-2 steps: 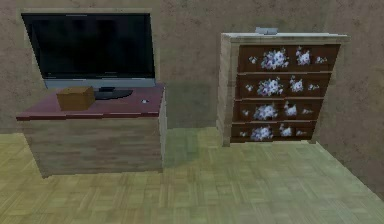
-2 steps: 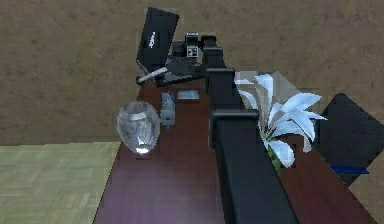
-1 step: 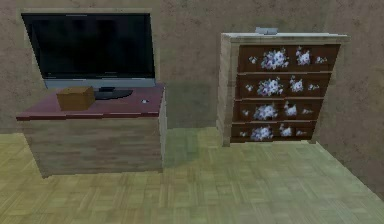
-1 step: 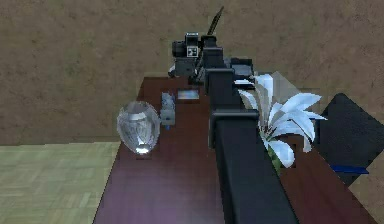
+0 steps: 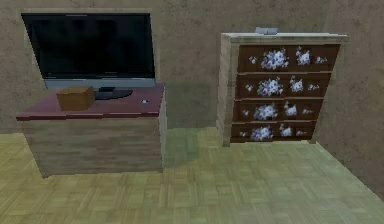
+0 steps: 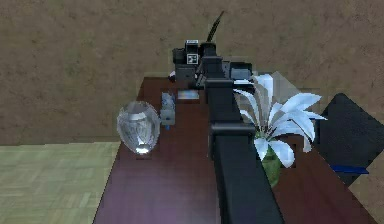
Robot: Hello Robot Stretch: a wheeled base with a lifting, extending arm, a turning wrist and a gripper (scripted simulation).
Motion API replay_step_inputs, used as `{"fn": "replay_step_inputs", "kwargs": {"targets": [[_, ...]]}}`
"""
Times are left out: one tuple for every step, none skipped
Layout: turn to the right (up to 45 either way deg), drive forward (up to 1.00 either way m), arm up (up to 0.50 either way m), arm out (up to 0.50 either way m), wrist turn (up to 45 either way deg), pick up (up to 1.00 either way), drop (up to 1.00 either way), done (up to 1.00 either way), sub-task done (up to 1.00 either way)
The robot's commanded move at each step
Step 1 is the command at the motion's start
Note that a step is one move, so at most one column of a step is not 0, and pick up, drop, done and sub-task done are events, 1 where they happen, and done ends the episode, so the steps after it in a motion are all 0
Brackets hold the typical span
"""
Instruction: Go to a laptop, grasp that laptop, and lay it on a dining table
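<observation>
One dark shape (image 6: 238, 70) at the far end of the table (image 6: 180, 175), right of the gripper (image 6: 200, 52), may be the laptop. Jaw state and load: I cannot tell. Steer the arm clear of the vase (image 6: 138, 127) and flowers (image 6: 278, 112).

The counter (image 6: 180, 170) is a long, dark reddish-brown wooden top that runs away toward the brown wall. At its far end sits a low, flat grey-and-black shape (image 6: 240, 70), perhaps the laptop; it is too small to be sure.
</observation>
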Motion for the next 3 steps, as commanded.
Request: {"fn": "replay_step_inputs", "kwargs": {"targets": [[0.0, 0.00, -0.32, 0.00, 0.0, 0.00, 0.00, 0.00, 0.00], [0.0, 0.00, 0.00, 0.00, 0.0, 0.00, 1.00, 0.00, 0.00], [0.0, 0.00, 0.02, 0.00, 0.0, 0.00, 0.00, 0.00, 0.00]]}}
